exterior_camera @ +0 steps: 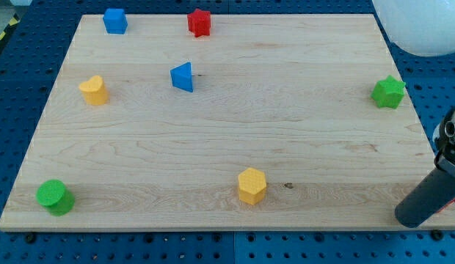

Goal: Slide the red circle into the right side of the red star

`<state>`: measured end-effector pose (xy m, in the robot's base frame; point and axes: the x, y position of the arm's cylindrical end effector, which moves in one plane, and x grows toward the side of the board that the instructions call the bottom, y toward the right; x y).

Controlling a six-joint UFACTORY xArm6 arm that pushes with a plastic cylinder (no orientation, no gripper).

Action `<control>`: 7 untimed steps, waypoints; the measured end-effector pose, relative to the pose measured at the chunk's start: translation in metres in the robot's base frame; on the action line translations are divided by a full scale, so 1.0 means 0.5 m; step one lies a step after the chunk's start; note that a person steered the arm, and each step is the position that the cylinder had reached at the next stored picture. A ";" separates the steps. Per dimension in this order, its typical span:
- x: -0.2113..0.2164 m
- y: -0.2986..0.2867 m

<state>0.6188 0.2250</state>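
Note:
The red star (199,22) sits near the board's top edge, a little left of centre. The red circle does not show clearly; only a thin sliver of red (442,210) peeks out beside the rod at the view's bottom right, and I cannot tell what it is. My dark rod slants down from the right edge, and my tip (412,217) rests at the board's bottom right corner, far from the red star.
On the wooden board (227,139) are a blue cube (114,20), a blue triangle (183,76), a yellow block (94,90), a green star (388,92), a yellow hexagon (252,185) and a green circle (54,196). A white rounded object (426,26) sits at the top right.

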 end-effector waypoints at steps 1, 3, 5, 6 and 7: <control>-0.001 0.020; -0.001 0.063; -0.004 0.085; -0.001 0.123; -0.004 0.146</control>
<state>0.6167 0.2979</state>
